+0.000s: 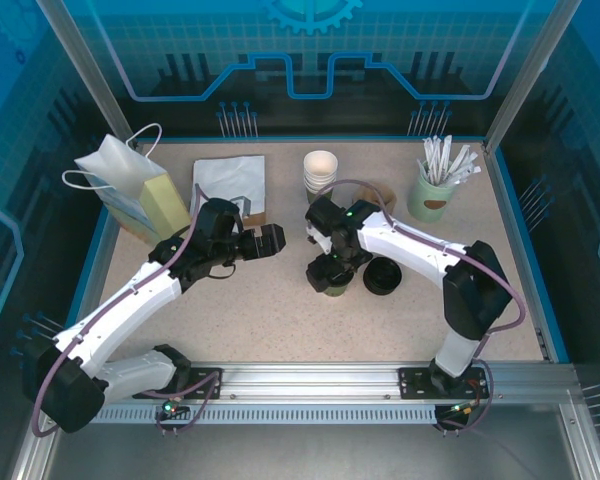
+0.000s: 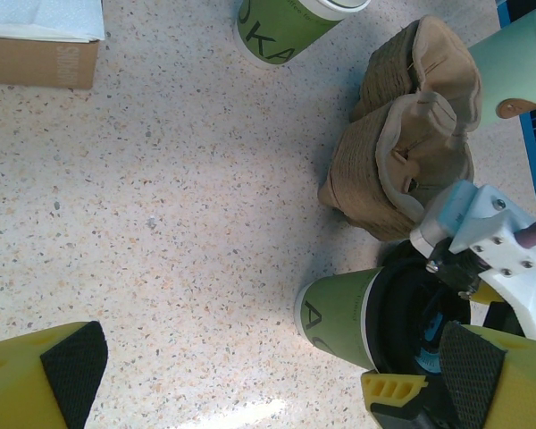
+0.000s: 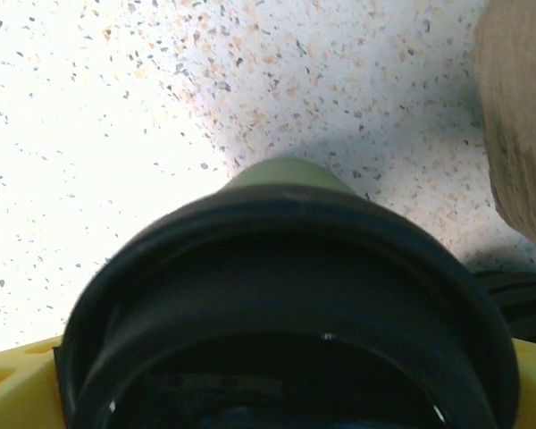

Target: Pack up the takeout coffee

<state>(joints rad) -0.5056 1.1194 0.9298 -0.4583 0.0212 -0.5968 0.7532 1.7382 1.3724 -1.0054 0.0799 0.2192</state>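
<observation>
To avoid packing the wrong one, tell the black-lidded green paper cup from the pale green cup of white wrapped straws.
The black-lidded green paper cup is capped; the pale green cup of white wrapped straws is open-topped. The lidded cup sits mid-table; the straw cup stands at the far right corner. Both stand upright.

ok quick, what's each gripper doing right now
left gripper: open, holding nothing
right gripper: open wide, jaws either side of the takeout coffee at its black lid
</observation>
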